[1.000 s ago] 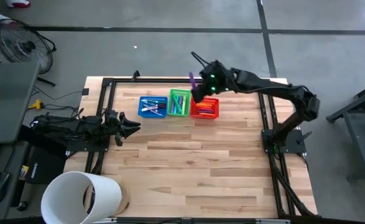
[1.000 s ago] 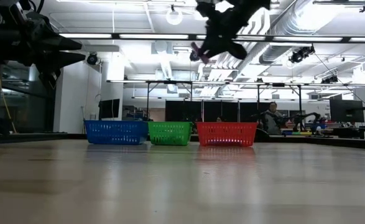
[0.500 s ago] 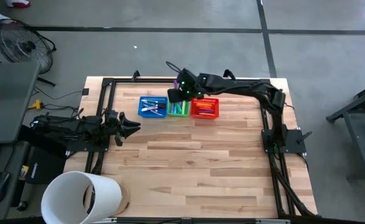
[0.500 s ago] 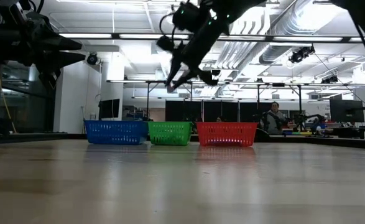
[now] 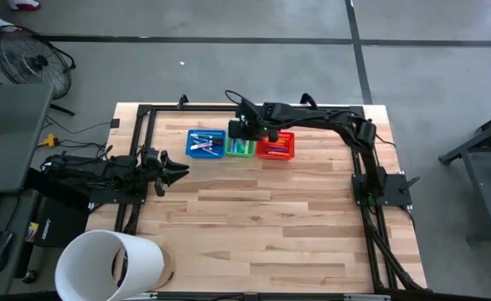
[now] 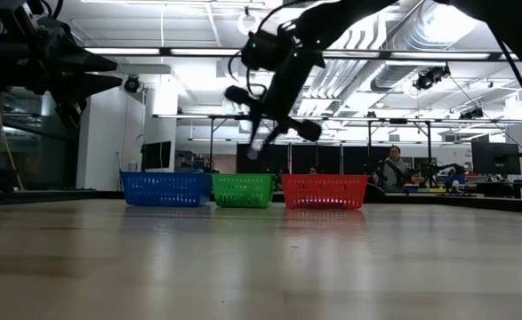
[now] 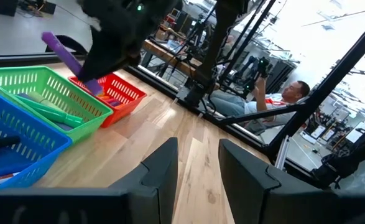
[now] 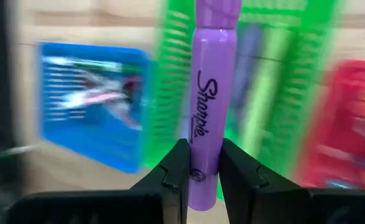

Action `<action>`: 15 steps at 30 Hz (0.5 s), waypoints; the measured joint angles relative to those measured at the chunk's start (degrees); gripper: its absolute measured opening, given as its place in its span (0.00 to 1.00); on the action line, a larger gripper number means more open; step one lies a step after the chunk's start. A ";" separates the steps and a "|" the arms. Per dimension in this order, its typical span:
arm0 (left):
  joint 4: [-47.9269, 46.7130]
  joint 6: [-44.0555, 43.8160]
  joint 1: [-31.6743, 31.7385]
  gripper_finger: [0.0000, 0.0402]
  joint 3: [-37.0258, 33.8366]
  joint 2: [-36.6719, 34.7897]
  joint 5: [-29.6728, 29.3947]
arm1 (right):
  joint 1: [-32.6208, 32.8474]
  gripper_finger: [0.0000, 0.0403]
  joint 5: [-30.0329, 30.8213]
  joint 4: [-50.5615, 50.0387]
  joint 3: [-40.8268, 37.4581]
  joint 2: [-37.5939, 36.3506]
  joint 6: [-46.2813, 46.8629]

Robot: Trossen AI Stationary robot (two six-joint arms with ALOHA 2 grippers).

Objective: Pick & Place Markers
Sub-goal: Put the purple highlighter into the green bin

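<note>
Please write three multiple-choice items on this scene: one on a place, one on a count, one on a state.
1. Above which basket does the right gripper hang?
A. blue basket
B. green basket
C. red basket

2. How many baskets stand on the table?
A. two
B. three
C. five

3. What is the right gripper's state?
A. shut on the purple marker
B. open and empty
C. shut on a basket rim

Answers:
1. B: the high view shows it over the green basket, between the blue basket and the red basket.
2. B: the low view shows three in a row.
3. A: the right wrist view shows the fingers pinching the purple marker.
</note>
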 joint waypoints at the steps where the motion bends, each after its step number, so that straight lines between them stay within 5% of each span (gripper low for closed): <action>1: -0.01 0.00 0.02 0.29 0.00 -0.02 0.13 | -0.16 0.13 0.20 -0.77 -0.01 0.49 0.07; 15: -0.01 0.00 -0.01 0.29 0.02 -0.02 0.64 | 0.17 0.13 0.08 -2.15 -0.05 1.23 0.99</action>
